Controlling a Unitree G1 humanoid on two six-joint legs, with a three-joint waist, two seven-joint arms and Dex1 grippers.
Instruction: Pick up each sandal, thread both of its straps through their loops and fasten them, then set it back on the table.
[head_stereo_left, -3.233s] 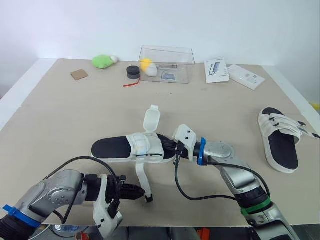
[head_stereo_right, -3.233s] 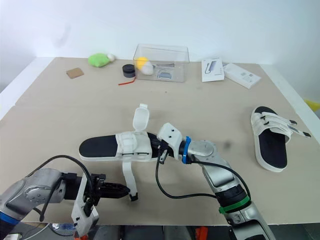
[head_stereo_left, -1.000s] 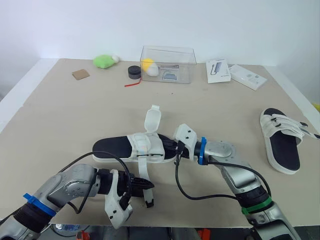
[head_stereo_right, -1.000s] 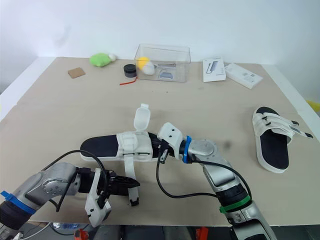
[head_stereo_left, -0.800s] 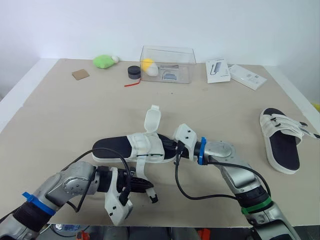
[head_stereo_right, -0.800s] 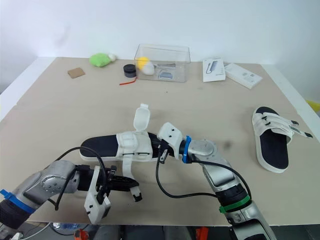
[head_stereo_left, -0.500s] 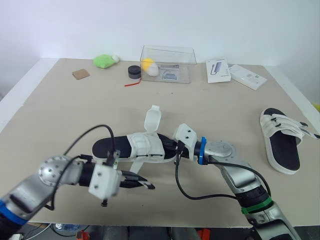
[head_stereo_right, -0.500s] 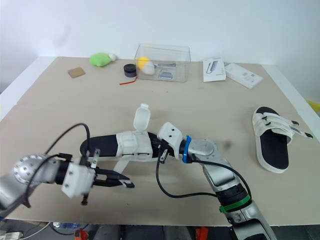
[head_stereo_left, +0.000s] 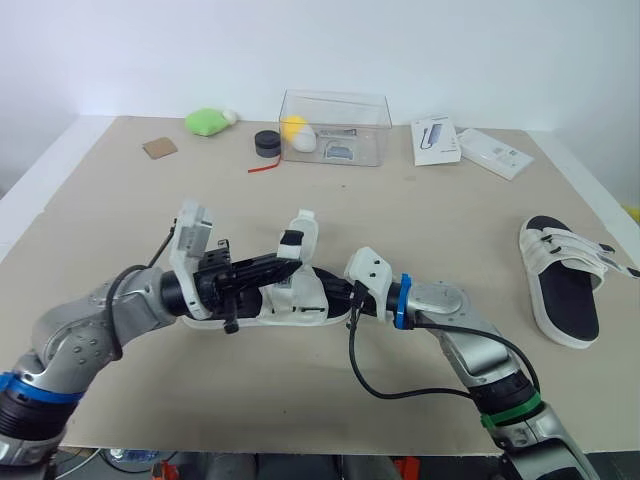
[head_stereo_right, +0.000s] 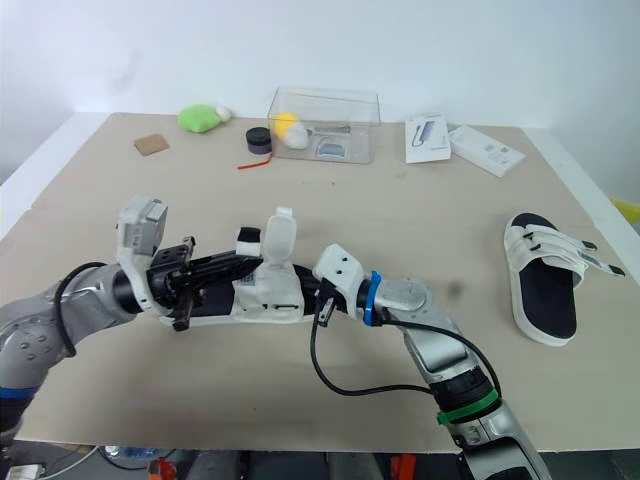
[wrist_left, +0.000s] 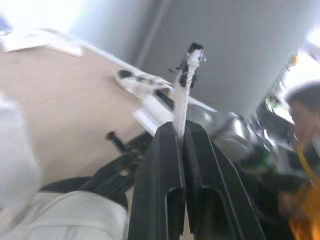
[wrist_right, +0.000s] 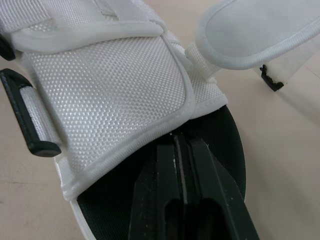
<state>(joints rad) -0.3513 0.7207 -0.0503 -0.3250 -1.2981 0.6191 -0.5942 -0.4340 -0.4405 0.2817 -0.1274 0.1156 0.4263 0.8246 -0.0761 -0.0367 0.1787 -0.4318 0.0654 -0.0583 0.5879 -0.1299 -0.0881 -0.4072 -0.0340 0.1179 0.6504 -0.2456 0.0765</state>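
Beige tabletop (head_stereo_left: 120, 210) w/ white wall behind. L gripper (wrist_left: 181, 127) hangs just above the near sandal (head_stereo_left: 298, 298) at mid-table, fingers pressed together on a thin white strap (wrist_left: 183, 95). The strap runs up past the fingertips and ends in a black tip. Right beside those fingertips a wide flap (head_stereo_left: 308, 232) of the same sandal stands upright. R gripper (wrist_right: 180, 145) lies on the sandal's black footbed from the opposite end, fingers pressed together, tips right at the edge of the white mesh upper. A black loop (wrist_right: 25, 120) sits on the upper's side just off those fingertips. Second sandal (head_stereo_left: 558, 280) lies flat well off to the R gripper's outer side, near the table edge, straps across its top. Far beyond both grippers is a clear box (head_stereo_left: 335, 128) w/ a yellow-and-white item inside. Just beside it are a small black round thing (head_stereo_left: 266, 144) and a red strip (head_stereo_left: 262, 168). Further out on the L gripper's side are a green soft lump (head_stereo_left: 207, 122) and a brown square (head_stereo_left: 158, 149). On the R gripper's side are two white packs (head_stereo_left: 434, 141) (head_stereo_left: 492, 152). L wrist view catches a blurred person (wrist_left: 300, 150) in orange past the table.
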